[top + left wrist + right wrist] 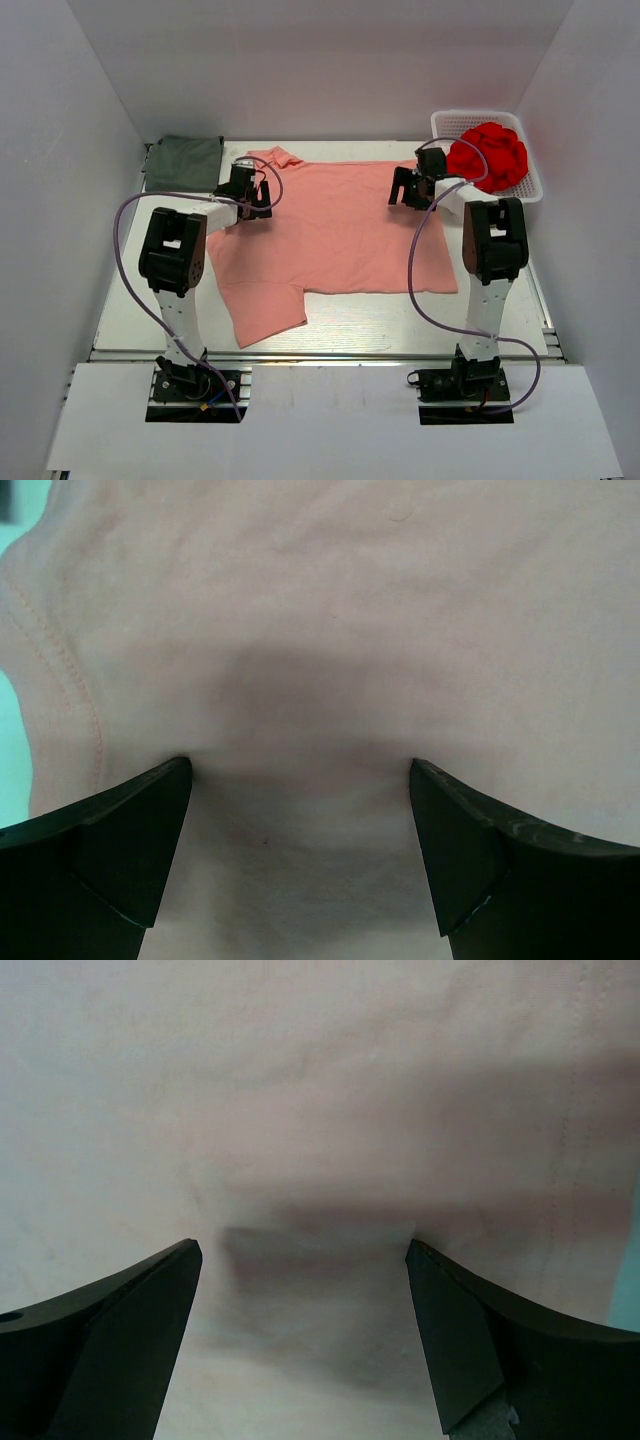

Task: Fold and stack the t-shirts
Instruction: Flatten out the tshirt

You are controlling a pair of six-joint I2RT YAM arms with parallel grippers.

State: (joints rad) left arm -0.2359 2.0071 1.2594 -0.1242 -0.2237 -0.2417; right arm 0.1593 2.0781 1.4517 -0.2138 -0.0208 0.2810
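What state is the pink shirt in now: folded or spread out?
Spread out. The pink shirt lies flat across the table, with one sleeve and the collar showing; no fold is visible.

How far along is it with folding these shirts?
Done, it seems: the grey-green shirt lies as a compact folded bundle at the far left corner of the table. In hand: the left jaws and right jaws stand open, low over the far side of the pink shirt, gripping nothing. Left: the pink shirt lies spread out, so folding it and stacking it remain.
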